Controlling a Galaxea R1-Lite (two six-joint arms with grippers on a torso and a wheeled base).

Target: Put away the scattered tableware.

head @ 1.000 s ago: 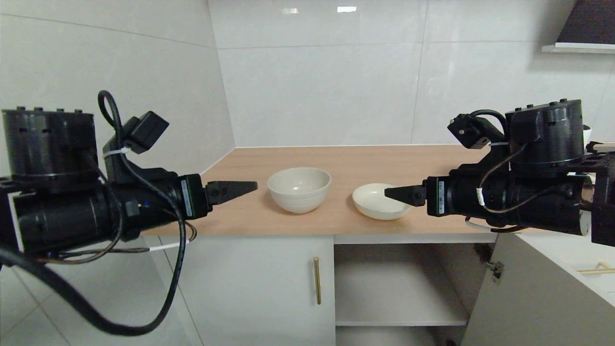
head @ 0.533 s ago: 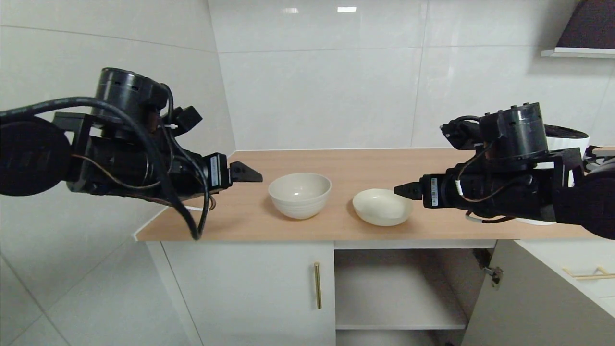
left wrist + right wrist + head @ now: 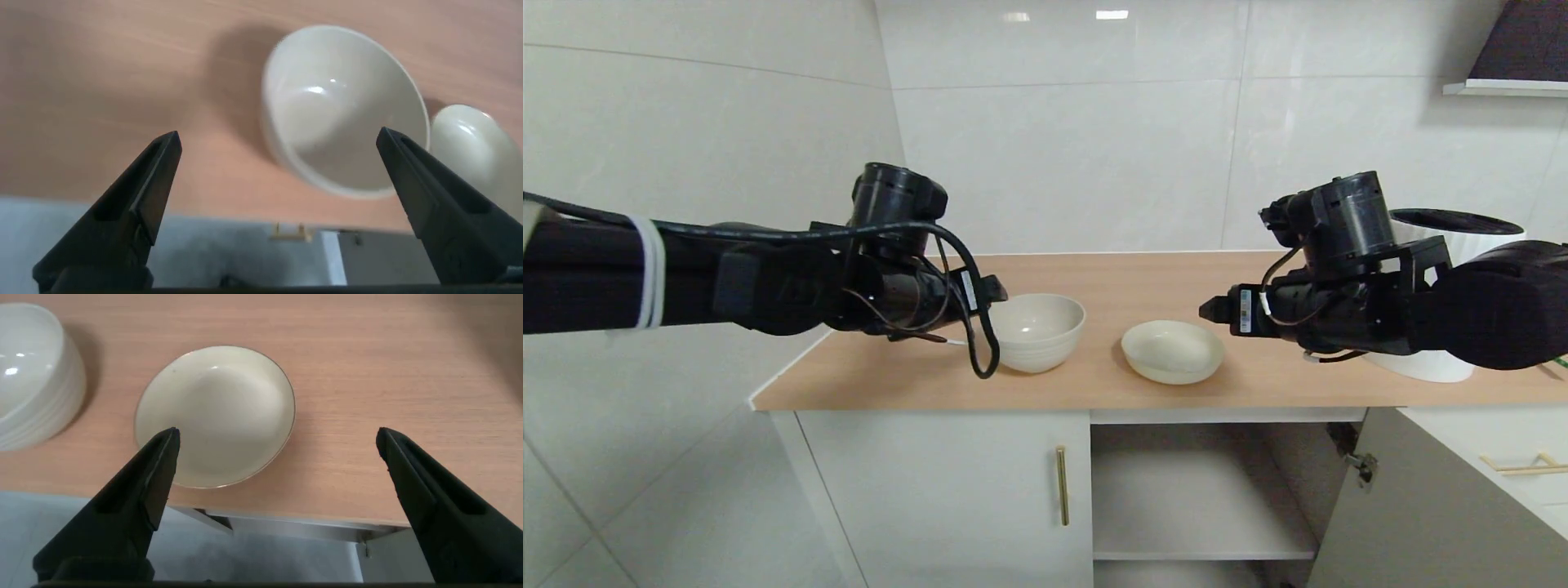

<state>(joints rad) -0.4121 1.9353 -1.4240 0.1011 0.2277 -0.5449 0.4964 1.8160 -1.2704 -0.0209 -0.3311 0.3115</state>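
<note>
The ribbed bowl (image 3: 1032, 331) and the shallow dish (image 3: 1173, 351) are cream, the counter (image 3: 1143, 273) light wood-grain, the cabinet door (image 3: 947, 490) white.

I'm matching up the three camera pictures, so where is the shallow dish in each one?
Head view: shallow dish on the counter, near its front edge.
Left wrist view: shallow dish, partly covered, beyond the deep bowl.
Right wrist view: shallow dish, whole, beside the deep bowl.
Shared landmark: the deep bowl, at the dish's left.

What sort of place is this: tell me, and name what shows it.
Probably a home kitchen: wooden countertop against white wall tiles, white cabinets beneath, one door open, and a bowl and shallow dish on top.
</note>
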